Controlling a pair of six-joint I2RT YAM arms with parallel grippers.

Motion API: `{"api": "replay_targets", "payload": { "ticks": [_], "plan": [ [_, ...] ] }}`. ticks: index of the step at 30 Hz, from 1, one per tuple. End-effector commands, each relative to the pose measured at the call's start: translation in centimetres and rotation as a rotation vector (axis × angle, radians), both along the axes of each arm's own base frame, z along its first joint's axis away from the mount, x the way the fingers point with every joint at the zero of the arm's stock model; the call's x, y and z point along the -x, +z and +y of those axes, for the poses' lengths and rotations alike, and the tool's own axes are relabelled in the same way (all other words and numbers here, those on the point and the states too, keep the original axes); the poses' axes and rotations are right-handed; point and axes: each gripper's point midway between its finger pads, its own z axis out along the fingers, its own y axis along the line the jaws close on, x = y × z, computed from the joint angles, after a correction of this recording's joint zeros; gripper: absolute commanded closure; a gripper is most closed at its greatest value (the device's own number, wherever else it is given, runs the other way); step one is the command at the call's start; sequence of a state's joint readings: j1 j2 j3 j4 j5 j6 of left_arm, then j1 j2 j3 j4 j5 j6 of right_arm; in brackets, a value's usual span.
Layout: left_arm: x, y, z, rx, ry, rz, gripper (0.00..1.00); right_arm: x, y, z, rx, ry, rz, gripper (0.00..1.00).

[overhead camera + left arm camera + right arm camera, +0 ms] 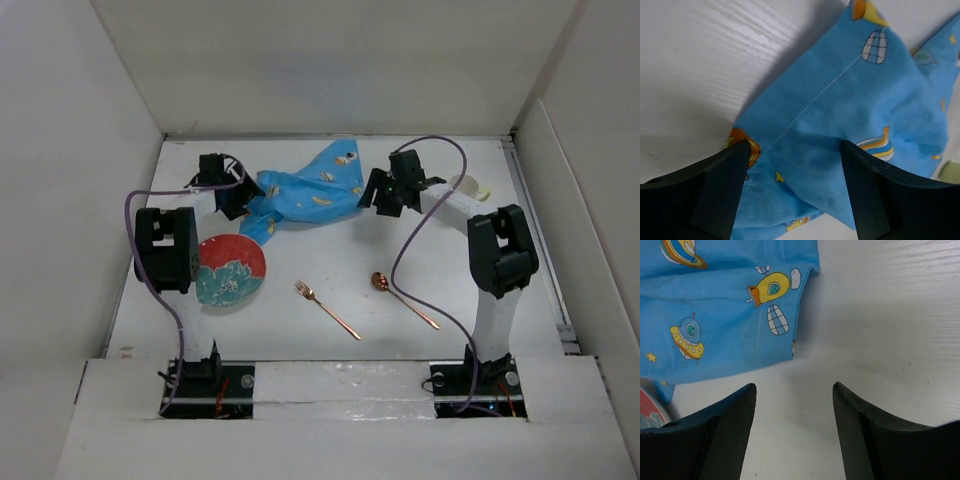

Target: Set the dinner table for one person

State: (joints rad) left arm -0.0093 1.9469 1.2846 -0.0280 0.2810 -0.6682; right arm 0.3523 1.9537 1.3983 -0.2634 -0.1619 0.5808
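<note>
Since the large flat matte white desk point(330, 255) is the fixed, rigid surface that everything gets laid on, I judge it needs no gripping at all. It fills the view from near edge to far edge, hard and smooth, so light pieces may skate on it if I nudge them.

Nearest me lie a slim copper-coloured metal fork point(328, 310) and a matching copper spoon point(404, 299), well apart and both flat on the desk. A little farther, to the left, sits a round red-and-teal patterned bowl point(231, 271).

Farther back, the rumpled blue cartoon-printed cloth placemat point(310, 190) lies bunched between the two pincers. My left pincer point(794, 146) is spread wide, its fingers straddling a fold of the cloth near a stitched hem, not clamped on it. My right pincer point(794, 386) is likewise spread and holds nothing, over bare desk just beside the cloth's right corner.

The cloth looks limp and light. I'd pinch it at the hemmed corners, one per pincer, and draw it flat across the desk.
</note>
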Motion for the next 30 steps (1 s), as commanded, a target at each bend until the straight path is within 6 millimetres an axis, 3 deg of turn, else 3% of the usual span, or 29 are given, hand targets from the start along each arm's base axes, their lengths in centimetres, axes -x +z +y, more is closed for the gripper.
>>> {"api": "replay_targets", "payload": {
  "ticks": [1,4,5,6,7,8,9,10,11,12,14,15,18,19,20,21,23,24,27,28,30],
  "plan": [
    [0.1,0.8,-1.6,0.032,-0.08,-0.004,0.31,-2.8,3.1,2.4,-0.141,0.046,-0.114,0.32],
    [0.5,-0.3,-2.4,0.054,-0.097,0.019,0.37,-3.9,3.1,3.5,-0.173,0.079,-0.132,0.35],
    [0.6,-0.5,-2.6,0.066,-0.102,0.019,0.4,-4.2,2.2,3.9,-0.179,0.096,-0.119,0.37],
    [0.8,-0.6,-3.2,0.074,-0.116,0.018,0.43,-4.7,3.1,4.6,-0.205,0.125,-0.135,0.52],
    [0.7,-0.6,-3.4,0.087,-0.121,0.012,0.55,-5.3,3.6,5.4,-0.231,0.152,-0.151,0.76],
    [0.4,-0.4,-3.5,0.091,-0.117,-0.007,0.64,-5.4,3.4,5.4,-0.231,0.152,-0.15,0.76],
    [0.4,-0.2,-3.9,0.115,-0.13,-0.015,0.75,-5.8,4.5,5.8,-0.245,0.166,-0.172,0.97],
    [0.0,0.6,-4.2,0.132,-0.135,-0.045,1.0,-6.0,5.3,5.8,-0.244,0.172,-0.198,1.0],
    [-0.2,1.2,-4.3,0.147,-0.134,-0.056,1.0,-6.1,6.1,5.7,-0.242,0.174,-0.217,1.0],
    [-0.5,2.0,-4.5,0.152,-0.138,-0.075,1.0,-6.3,8.4,5.4,-0.235,0.165,-0.271,1.0],
    [-1.6,5.9,-4.2,0.131,-0.139,-0.16,1.0,-6.3,11.1,5.0,-0.215,0.172,-0.34,1.0],
    [-2.4,7.6,-3.6,0.096,-0.118,-0.2,1.0,-6.0,13.9,4.6,-0.208,0.17,-0.393,1.0],
    [-4.2,15.7,-1.9,-0.007,-0.07,-0.348,1.0,-4.8,18.2,3.9,-0.185,0.188,-0.438,1.0],
    [-3.9,18.3,-1.5,-0.029,-0.057,-0.385,1.0,-4.5,21.9,3.4,-0.193,0.195,-0.498,1.0],
    [-4.3,21.9,-1.1,-0.05,-0.044,-0.456,1.0,-3.9,23.4,3.3,-0.198,0.206,-0.51,1.0],
    [-4.3,24.0,-0.5,-0.084,-0.026,-0.497,1.0,-2.7,24.1,3.6,-0.215,0.24,-0.477,1.0],
    [-3.4,28.8,0.3,-0.117,0.004,-0.573,1.0,-1.4,28.2,2.9,-0.258,0.26,-0.518,1.0],
    [-3.1,30.4,0.7,-0.133,0.022,-0.603,1.0,-0.3,29.0,3.2,-0.286,0.29,-0.504,1.0],
    [-1.7,34.1,1.7,-0.158,0.053,-0.674,1.0,0.3,31.5,2.2,-0.324,0.27,-0.521,1.0],
    [-1.3,34.6,1.7,-0.16,0.05,-0.677,1.0,-0.2,31.4,1.5,-0.325,0.249,-0.514,1.0],
    [-1.2,34.5,1.7,-0.163,0.048,-0.667,1.0,-2.0,29.0,0.4,-0.3,0.2,-0.461,1.0]
  ]
}}
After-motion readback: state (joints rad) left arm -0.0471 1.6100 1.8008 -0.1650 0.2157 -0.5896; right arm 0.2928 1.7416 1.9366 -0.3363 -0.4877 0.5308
